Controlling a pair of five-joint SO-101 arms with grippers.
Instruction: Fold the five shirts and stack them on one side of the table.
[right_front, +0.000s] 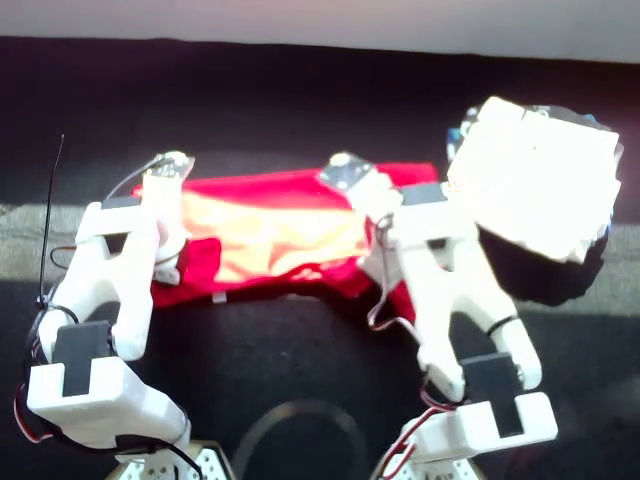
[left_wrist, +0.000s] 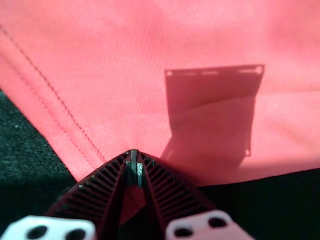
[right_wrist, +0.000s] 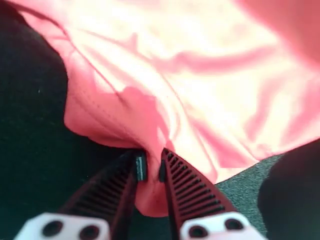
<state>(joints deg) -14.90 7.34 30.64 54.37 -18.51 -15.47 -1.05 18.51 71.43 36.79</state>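
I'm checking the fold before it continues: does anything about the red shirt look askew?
Yes. The red shirt lies unevenly: flat and smooth by the left gripper, but bunched and wrinkled where the right gripper pinches its edge.

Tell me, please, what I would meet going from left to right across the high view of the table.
left arm → red shirt → right arm → white-topped pile of folded shirts
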